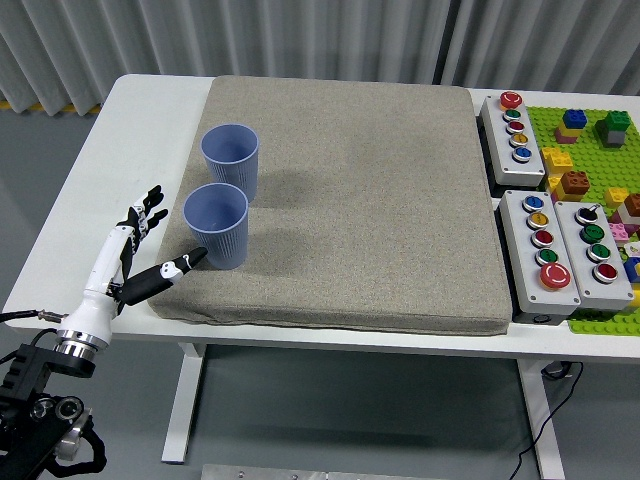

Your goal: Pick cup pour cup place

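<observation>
On the grey mat, two blue cups are set upright, the near cup just before the far cup. The left hand is held spread beside the near cup, thumb tip at its base.

white table, grey curtain, grey floor

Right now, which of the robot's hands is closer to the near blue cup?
Left. The left hand is open just left of the near blue cup, thumb reaching toward its base. The right hand is not in view.
</observation>
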Motion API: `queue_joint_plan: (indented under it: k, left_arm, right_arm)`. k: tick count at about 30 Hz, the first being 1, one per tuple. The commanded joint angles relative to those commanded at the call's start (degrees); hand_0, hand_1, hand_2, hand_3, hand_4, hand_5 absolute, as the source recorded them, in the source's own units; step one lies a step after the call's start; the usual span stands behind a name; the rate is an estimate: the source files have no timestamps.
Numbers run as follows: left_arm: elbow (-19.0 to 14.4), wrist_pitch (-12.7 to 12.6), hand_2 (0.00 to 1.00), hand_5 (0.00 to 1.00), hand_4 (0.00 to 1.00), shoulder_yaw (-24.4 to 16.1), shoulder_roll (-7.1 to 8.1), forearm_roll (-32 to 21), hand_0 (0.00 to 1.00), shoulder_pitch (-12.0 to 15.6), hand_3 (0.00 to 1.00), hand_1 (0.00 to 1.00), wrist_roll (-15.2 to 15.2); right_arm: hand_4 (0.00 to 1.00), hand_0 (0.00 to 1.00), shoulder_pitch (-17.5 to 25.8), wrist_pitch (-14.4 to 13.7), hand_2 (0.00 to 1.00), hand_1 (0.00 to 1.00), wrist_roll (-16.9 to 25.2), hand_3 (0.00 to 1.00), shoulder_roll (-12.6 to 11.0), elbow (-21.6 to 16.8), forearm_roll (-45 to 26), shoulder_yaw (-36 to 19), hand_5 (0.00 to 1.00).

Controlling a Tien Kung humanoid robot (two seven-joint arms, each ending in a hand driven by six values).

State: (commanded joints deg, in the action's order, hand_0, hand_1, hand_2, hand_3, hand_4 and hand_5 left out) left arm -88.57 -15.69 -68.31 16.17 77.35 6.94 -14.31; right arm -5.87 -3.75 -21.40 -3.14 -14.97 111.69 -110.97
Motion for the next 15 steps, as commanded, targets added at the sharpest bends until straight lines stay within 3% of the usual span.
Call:
queue_joint_plan:
  k: [6,15]
  left_arm:
    - [3.5,-0.5,0.998,0.445,0.998,0.4,-1.24,-0.2,0.948,-2.1,0.998,0.932,0.0]
    - [4.7,-0.4,0.998,0.442,0.998,2.1,-1.36,0.8,0.948,-3.7,0.998,0.931,0.4]
  right_arm:
    - [0.002,0.647,-0.3,-0.1,0.551,0.636,0.0,0.589,0.0,0.0,-0.5,0.2,0.062]
    - [0.002,0.647,-0.5,-0.3,0.551,0.637,0.0,0.59,-0.1,0.0,-1.1,0.5,0.058]
